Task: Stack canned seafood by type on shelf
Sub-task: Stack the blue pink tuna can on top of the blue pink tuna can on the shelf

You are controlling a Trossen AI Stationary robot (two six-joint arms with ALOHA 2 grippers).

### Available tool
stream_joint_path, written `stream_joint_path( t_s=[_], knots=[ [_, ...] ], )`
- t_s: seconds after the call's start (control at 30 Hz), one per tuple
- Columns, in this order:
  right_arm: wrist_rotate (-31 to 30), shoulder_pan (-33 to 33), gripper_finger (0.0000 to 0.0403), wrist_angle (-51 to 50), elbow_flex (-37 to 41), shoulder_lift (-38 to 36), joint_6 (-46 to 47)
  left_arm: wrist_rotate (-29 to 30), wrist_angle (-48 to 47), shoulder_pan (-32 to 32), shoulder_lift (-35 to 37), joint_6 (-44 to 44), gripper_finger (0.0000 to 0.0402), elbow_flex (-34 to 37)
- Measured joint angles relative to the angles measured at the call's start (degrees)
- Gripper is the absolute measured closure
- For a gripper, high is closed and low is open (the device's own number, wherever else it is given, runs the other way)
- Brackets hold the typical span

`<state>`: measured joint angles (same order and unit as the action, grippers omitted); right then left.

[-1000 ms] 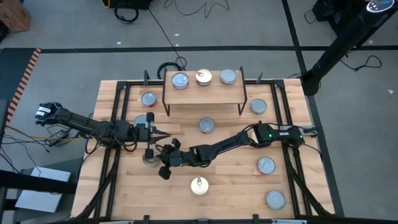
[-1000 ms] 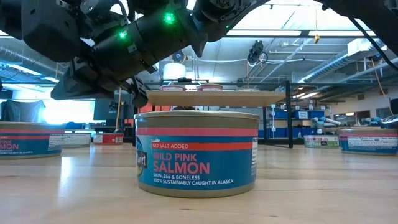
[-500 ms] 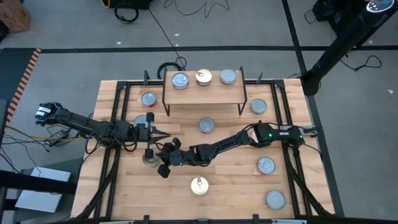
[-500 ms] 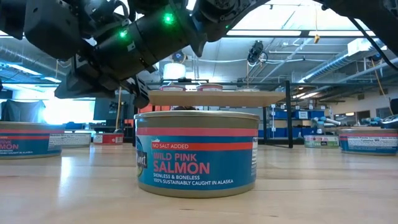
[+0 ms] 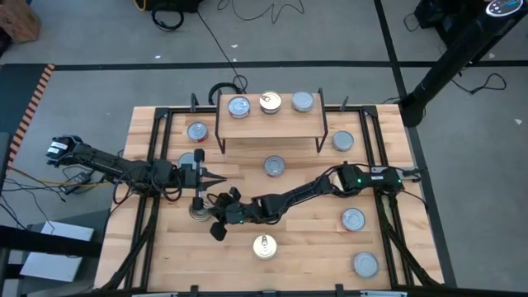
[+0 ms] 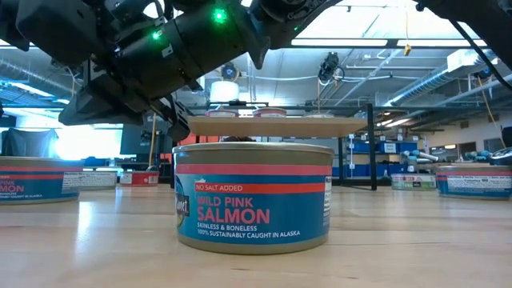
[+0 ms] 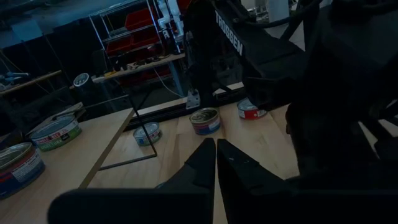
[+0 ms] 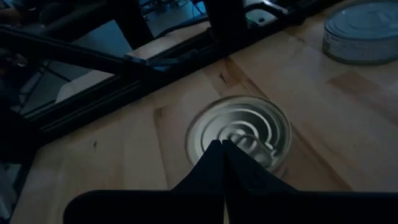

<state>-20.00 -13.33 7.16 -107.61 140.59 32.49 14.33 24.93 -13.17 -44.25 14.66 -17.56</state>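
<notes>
The shelf (image 5: 268,125) stands at the back of the table with three tins of canned seafood on it (image 5: 239,106), (image 5: 270,102), (image 5: 303,101). More tins lie on the table, one below the shelf (image 5: 274,166) and a gold-topped one at the front (image 5: 265,246). My right gripper (image 5: 205,212) is shut and empty, its tips just over a silver-topped tin (image 8: 239,134) at front left. My left gripper (image 5: 219,176) is shut and empty a little behind it, pointing right. In the low view a blue-green salmon tin (image 6: 253,196) fills the foreground.
Other tins sit at the left (image 5: 196,130), the right (image 5: 342,141) and the front right (image 5: 353,219), (image 5: 365,264). A black metal frame (image 5: 153,148) runs along the table's sides. The two arms lie close together at left centre.
My right gripper has shifted slightly toward the table's front over the silver-topped tin. The left arm has not moved.
</notes>
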Motion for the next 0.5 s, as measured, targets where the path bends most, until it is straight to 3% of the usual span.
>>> stream_joint_path(
  t_s=[0.37,0.5],
  knots=[
    [-0.1,0.2,0.0402,-1.0,0.0,0.2,2.5,0.0,0.0,0.0,0.0,0.0,0.0383,0.0],
    [0.0,0.4,0.0402,-1.0,-3.3,3.3,3.4,0.0,0.0,0.0,0.0,0.0,0.0383,0.0]
  ],
)
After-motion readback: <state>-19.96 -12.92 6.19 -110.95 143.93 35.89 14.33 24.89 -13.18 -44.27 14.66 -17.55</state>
